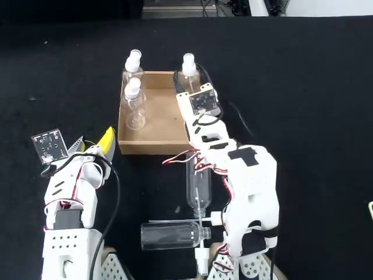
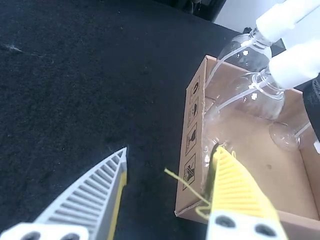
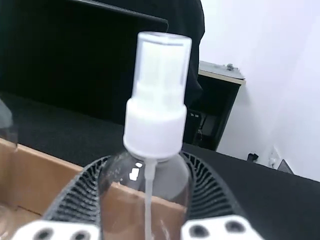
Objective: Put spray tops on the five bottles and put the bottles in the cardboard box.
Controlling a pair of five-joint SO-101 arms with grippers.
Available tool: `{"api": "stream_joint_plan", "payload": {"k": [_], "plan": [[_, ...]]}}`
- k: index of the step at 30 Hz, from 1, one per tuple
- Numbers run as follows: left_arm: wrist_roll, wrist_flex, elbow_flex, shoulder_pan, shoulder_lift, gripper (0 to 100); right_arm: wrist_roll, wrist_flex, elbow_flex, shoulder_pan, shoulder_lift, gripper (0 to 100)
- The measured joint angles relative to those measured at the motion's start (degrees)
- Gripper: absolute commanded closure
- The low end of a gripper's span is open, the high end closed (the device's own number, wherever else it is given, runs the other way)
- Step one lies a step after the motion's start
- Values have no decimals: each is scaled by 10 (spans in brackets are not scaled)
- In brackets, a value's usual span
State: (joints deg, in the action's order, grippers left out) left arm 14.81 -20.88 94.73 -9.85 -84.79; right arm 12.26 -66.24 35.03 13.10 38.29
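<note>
The cardboard box [image 1: 157,142] sits mid-table. Two clear bottles with white spray tops [image 1: 133,60] [image 1: 133,98] stand upright along its left side; the left wrist view shows them too [image 2: 248,48] [image 2: 261,94] inside the box wall [image 2: 192,130]. My right gripper [image 1: 193,91] [image 3: 145,187] is shut on a third capped bottle [image 1: 189,70] [image 3: 156,120], upright at the box's far right corner; its base is hidden. My left gripper [image 1: 93,140] [image 2: 171,150] is open and empty, left of the box's near corner. Two uncapped bottles [image 1: 199,186] [image 1: 173,235] lie on the table in front of the box.
A white spray top [image 1: 201,261] lies near the front edge, beside the right arm's base. Black cloth covers the table, with open room to the left and right of the box. A cable runs from the right arm past the box's right side.
</note>
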Motion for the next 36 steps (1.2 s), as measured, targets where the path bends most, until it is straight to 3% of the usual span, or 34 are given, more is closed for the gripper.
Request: {"api": "stream_joint_plan", "payload": {"k": [3,10,25,31,36], "plan": [[0,0,0,0,0,751,0,-1,0,0,0,964],[0,0,0,0,0,751,0,-1,-1,1,4,772],[0,0,0,0,0,751,1,-1,-1,0,4,785],[0,0,0,0,0,751,1,-1,-1,0,4,697],[0,0,0,0,0,751,1,-1,-1,0,4,687]]}}
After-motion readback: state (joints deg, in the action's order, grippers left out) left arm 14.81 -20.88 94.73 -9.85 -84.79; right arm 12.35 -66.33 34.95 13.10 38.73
